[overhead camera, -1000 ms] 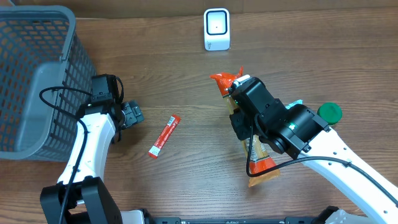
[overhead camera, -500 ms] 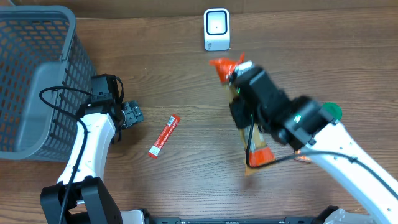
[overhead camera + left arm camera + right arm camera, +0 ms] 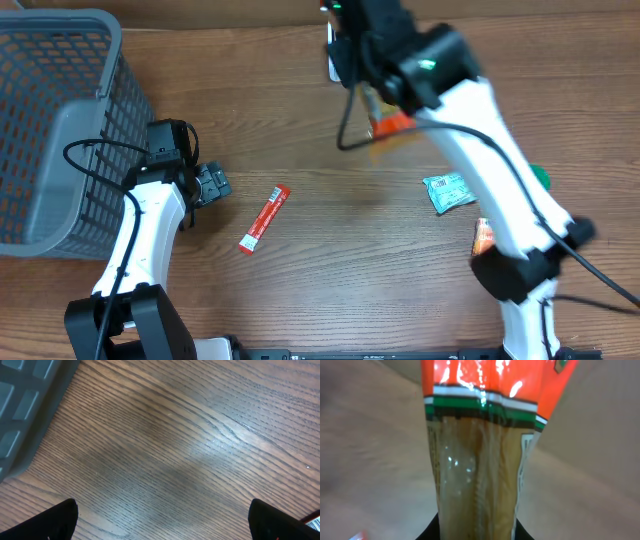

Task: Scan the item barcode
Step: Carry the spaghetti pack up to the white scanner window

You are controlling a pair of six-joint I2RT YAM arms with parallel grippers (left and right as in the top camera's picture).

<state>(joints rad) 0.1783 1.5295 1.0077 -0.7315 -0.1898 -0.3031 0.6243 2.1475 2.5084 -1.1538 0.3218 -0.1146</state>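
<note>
Right gripper (image 3: 476, 533): clamped on the orange-ended snack packet (image 3: 479, 465).
Left gripper (image 3: 162, 521): spread wide, empty, low over the bench (image 3: 165, 445).

This looks like a mock shop checkout set up in a robotics lab. A grey slatted shopping basket (image 3: 60, 120) stands at 10 o'clock on a wood-grain tabletop (image 3: 300, 290). There are retail-wrapped goods: a red stick packet (image 3: 264, 219) just left of centre, a teal packet (image 3: 448, 191) at 3 o'clock, and an orange-and-clear snack pack (image 3: 479, 460) with a printed label. 2 cabled white-and-black robot arms, the left arm (image 3: 140, 240) and the right arm (image 3: 500, 170), reach in from 6 o'clock.
</note>
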